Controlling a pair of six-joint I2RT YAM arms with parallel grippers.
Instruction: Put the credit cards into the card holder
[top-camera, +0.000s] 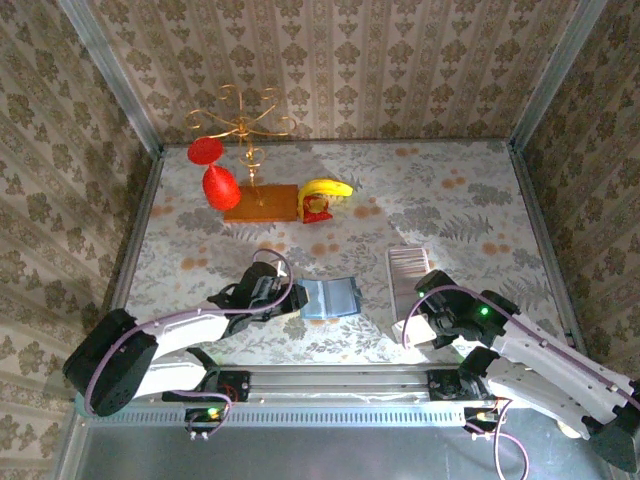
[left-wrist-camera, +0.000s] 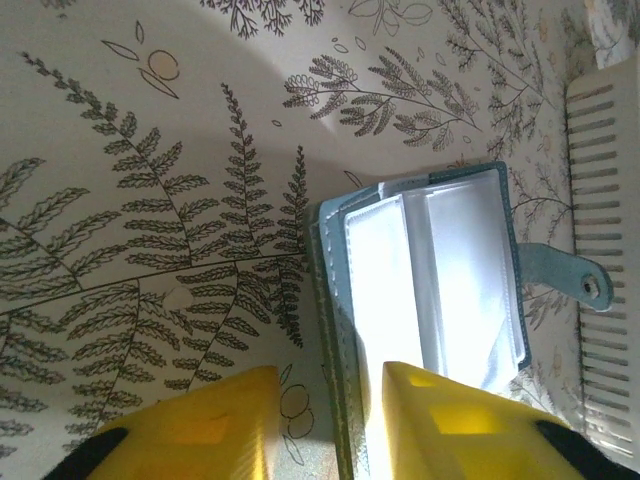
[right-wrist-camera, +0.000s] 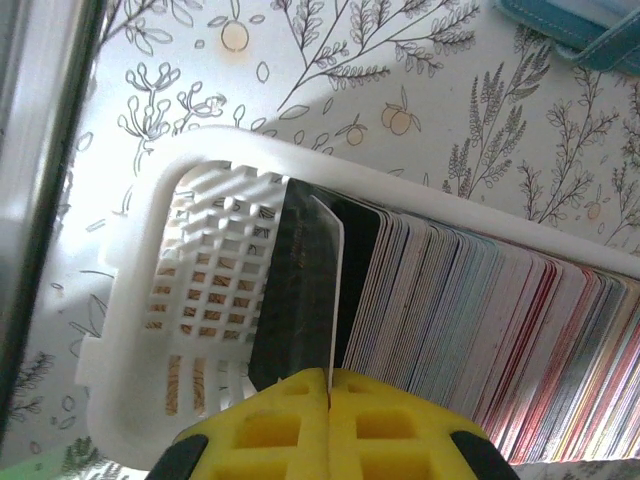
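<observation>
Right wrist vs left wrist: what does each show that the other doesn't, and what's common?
Right wrist: right fingers closed on one credit card, which stands proud of the row of credit cards in the white tray.
Left wrist: left fingers apart at the near edge of the card holder, which lies open with its clear pockets up.
Both: card holder, white tray, leaf-print table.

I recorded a gold wire stand (top-camera: 245, 120) on a wooden base (top-camera: 262, 203) at the far side of the floral-covered table (top-camera: 450, 190), with one red goblet (top-camera: 220, 187) at its left. A banana (top-camera: 328, 188) lay just right of the base, over a small red object (top-camera: 318, 208). A long white tray (right-wrist-camera: 200, 290) with latticed walls stood right of centre.
</observation>
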